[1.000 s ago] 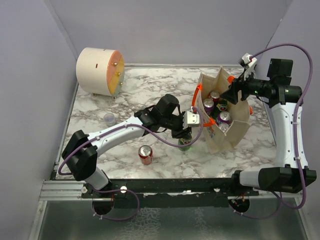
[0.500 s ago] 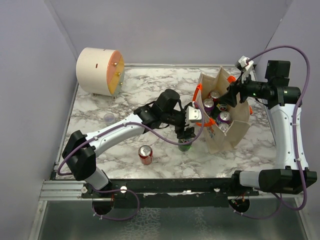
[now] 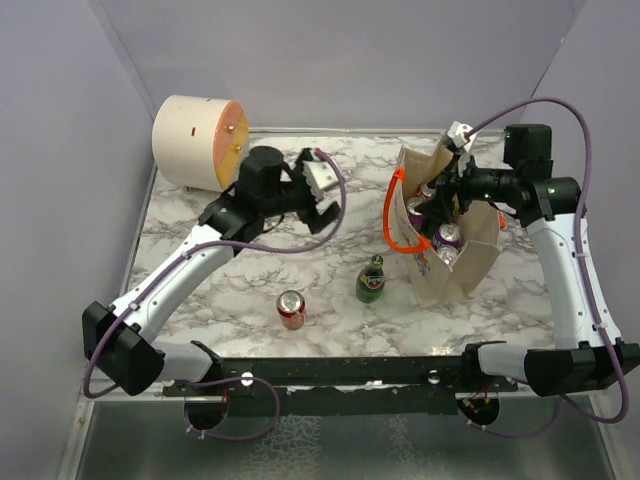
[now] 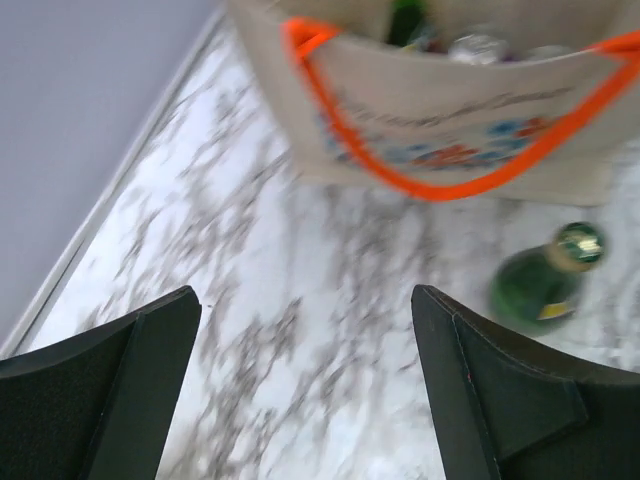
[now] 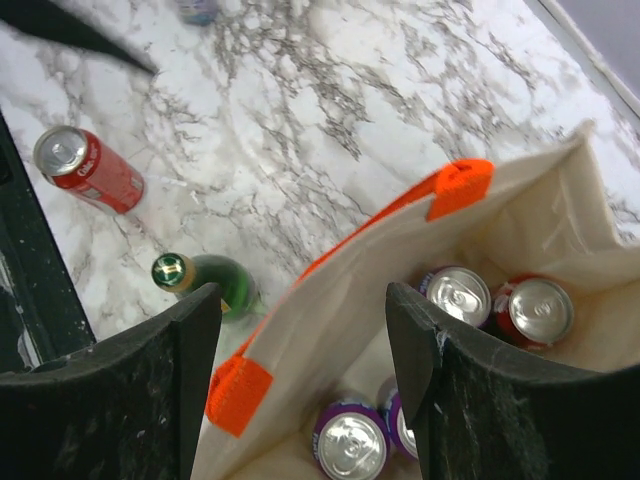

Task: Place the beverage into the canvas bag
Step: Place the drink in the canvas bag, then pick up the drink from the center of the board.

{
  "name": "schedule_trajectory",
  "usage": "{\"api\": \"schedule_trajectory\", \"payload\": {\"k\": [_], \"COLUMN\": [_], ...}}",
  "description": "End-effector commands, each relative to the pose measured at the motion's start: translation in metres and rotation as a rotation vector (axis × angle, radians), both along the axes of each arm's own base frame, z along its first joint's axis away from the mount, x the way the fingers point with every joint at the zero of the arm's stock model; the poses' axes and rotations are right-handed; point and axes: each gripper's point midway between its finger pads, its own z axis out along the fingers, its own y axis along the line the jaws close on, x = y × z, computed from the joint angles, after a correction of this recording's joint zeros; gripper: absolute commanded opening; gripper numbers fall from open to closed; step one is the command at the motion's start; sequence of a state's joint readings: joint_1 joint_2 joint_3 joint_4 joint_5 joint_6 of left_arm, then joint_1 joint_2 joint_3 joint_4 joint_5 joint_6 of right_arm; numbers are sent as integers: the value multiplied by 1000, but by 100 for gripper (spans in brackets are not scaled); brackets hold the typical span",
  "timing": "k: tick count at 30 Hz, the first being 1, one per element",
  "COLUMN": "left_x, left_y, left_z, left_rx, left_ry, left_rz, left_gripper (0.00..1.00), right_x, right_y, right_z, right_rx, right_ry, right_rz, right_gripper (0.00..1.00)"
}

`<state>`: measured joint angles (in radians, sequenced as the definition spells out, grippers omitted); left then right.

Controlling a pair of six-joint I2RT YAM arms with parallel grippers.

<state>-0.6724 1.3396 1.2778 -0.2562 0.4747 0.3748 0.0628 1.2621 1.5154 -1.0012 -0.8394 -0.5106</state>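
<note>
Top external view: the marble tabletop (image 3: 330,290) carries the canvas bag (image 3: 470,265), which is open at the top and has several cans (image 3: 447,236) inside. The right gripper (image 5: 302,295) hangs over the bag's mouth, jaws apart and gripping nothing. The left gripper (image 4: 303,300) is well away from the bag, jaws wide and empty. The green bottle (image 3: 370,281) stands upright just beside the bag's printed side. The red can (image 3: 291,308) lies farther from the bag.
</note>
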Motion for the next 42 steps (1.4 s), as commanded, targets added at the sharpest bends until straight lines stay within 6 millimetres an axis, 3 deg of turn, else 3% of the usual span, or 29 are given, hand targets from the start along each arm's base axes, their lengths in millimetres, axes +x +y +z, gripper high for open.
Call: {"api": "schedule_trajectory", "payload": {"k": [1, 5, 10, 20, 24, 28, 33, 42], "left_x": [69, 102, 115, 101, 100, 101, 102, 107], "left_y": [91, 145, 172, 174, 172, 173, 174, 169], "left_z": [-6, 3, 9, -1, -3, -4, -5, -6], "left_rx": [-33, -123, -128, -105, -108, -104, -97, -103], "left_ry": [67, 102, 63, 76, 84, 78, 78, 87], "left_rz": [426, 620, 689, 654, 646, 647, 643, 629], "left_gripper": [89, 89, 87, 85, 85, 85, 85, 84], "right_x": [-9, -24, -49, -55, -60, -63, -66, -69], "right_y": [32, 57, 83, 91, 95, 101, 107, 104], "right_z": [4, -16, -55, -123, -140, -152, -159, -158], "right_rx": [-17, -117, -287, -403, -418, -419, -411, -420], "right_ry": [-65, -90, -134, -63, -44, -24, -10, -12], "right_rz": [97, 227, 391, 514, 547, 568, 584, 573], "right_gripper": [66, 67, 72, 73, 73, 69, 55, 36]}}
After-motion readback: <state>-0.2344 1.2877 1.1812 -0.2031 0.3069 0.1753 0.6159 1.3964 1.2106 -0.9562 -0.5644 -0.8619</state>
